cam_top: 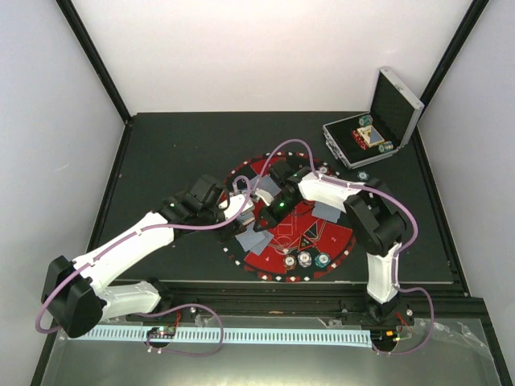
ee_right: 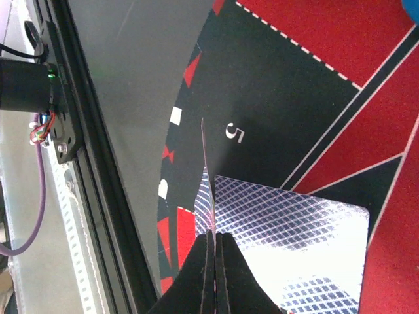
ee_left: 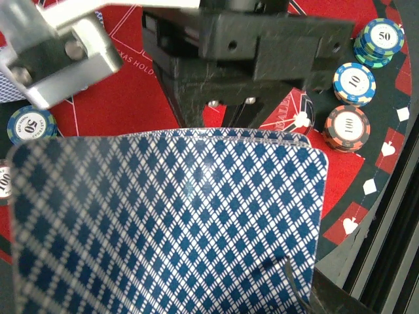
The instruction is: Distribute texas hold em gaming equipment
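Stack of cards (ee_left: 170, 222), count hard to read, clamped in the partly open left gripper (cam_top: 240, 203) over the mat (ee_right: 294, 111). The right gripper (ee_right: 215, 239), fingers pressed together, pinches one card (ee_right: 203, 176) by its edge. Three chip piles (cam_top: 306, 259) sit nearby.

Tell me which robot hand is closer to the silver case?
Right. The right gripper hangs over the mat's middle, left of the case; the left gripper is even farther left.

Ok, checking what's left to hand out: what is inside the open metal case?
The case holds a few teal-edged chips and a small pale item I cannot identify, on black lining. Anything beneath them or behind the near wall is hidden.
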`<state>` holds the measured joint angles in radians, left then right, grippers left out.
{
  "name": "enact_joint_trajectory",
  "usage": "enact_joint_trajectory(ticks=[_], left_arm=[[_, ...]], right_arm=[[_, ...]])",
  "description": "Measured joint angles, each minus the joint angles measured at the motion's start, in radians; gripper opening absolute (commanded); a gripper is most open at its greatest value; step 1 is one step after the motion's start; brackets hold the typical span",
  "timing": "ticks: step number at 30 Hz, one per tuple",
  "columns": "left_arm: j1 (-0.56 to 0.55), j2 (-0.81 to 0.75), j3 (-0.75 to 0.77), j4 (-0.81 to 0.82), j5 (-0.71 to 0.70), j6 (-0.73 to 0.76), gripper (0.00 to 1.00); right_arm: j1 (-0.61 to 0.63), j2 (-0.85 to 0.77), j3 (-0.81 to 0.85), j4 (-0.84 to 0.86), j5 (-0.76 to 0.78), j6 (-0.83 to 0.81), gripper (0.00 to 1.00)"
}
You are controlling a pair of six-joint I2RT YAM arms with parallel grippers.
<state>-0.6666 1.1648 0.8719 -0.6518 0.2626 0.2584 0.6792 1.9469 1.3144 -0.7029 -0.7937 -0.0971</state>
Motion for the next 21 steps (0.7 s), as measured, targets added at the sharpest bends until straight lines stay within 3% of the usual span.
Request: enact_joint_trajectory(ticks=[18, 21], left_arm=[[0.000, 0.000, -0.005, 0.003, 0.008, 0.000, 0.40], [0.000, 0.000, -0.005, 0.004, 0.011, 0.000, 0.39]], right_arm=[[0.006, 0.124, 0.102, -0.040, 0.167, -0.032, 0.01], [0.006, 0.138, 0.107, -0.050, 0.192, -0.037, 0.05]])
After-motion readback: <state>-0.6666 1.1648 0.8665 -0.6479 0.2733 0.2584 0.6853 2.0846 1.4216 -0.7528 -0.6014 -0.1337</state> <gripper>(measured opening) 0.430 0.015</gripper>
